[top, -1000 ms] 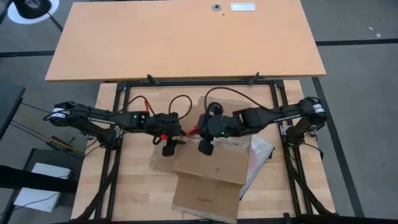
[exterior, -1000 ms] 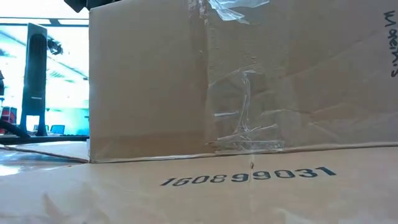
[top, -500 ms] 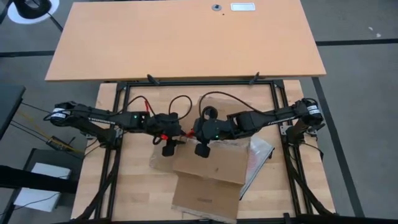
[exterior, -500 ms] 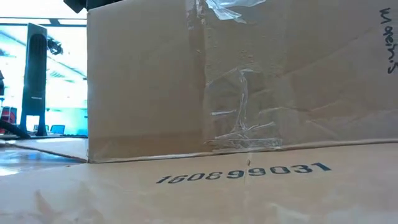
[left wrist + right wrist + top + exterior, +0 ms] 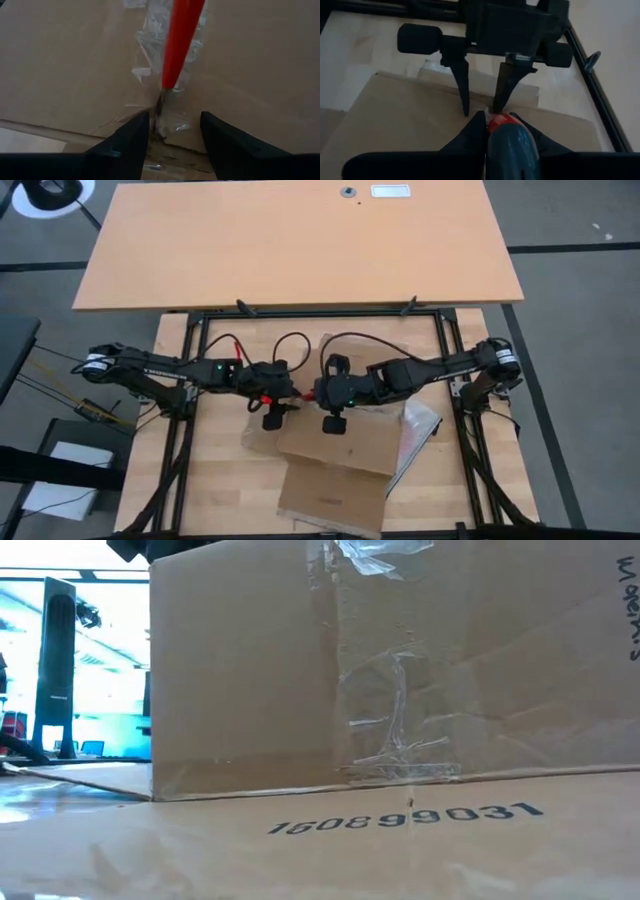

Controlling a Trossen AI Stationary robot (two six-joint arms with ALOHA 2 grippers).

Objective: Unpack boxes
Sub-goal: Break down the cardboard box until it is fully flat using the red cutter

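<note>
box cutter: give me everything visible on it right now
The box cutter has a red, smooth plastic-looking handle ending in a short dark metal tip. The right claw is shut on its handle, whose rounded red and dark end shows between the fingers. The tip rests on crinkled clear tape over the brown cardboard carton, near a seam. The left claw stands open on either side of the tip, not gripping it. Blade detail is too small to tell.

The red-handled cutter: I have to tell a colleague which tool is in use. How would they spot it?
Find the brown cardboard carton on the wooden table, under both dark arms. The cutter is in the right gripper, its blade on the carton's clear tape, between the fingers of the open left gripper. Nothing else there has its long red handle.
</note>
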